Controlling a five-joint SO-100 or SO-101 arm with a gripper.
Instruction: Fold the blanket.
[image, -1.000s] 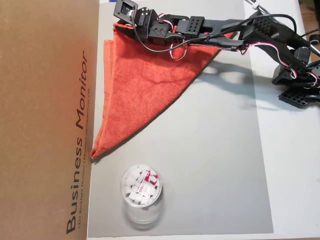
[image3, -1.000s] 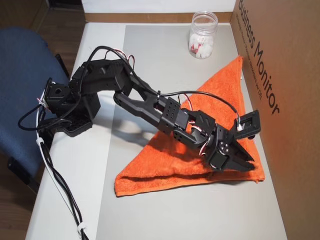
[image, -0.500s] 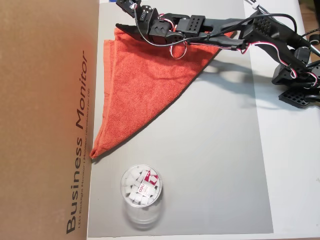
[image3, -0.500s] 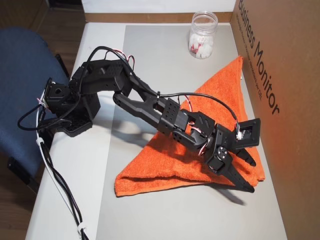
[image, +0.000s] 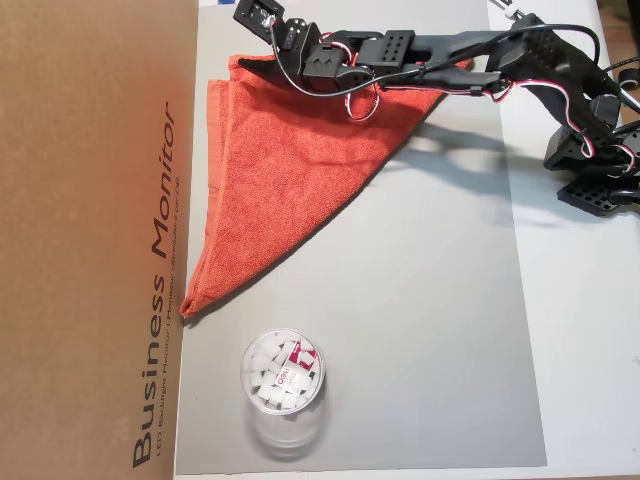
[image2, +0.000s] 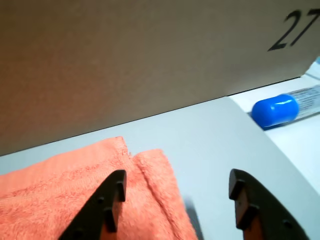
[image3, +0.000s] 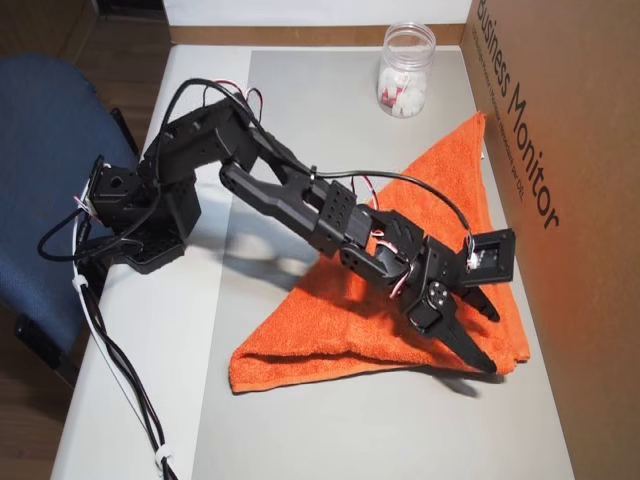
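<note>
Arm hiding blanket (image: 290, 170) top edge in an overhead view. Wrist view cutting off blanket at left and bottom, gripper (image2: 175, 187) finger bases running out of frame below. Blue-capped tube (image2: 285, 107) leaving frame at right, contents unreadable. Jar (image: 283, 385) label text too small to read.

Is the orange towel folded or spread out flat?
Folded: the orange towel lies as a triangle, with two layered edges showing in the wrist view.

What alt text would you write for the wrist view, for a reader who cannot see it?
The open hand hovers over a corner of the orange towel on a grey mat; one finger is above the cloth, the other above bare mat. A cardboard box fills the background, and a blue-capped tube lies at right.
</note>
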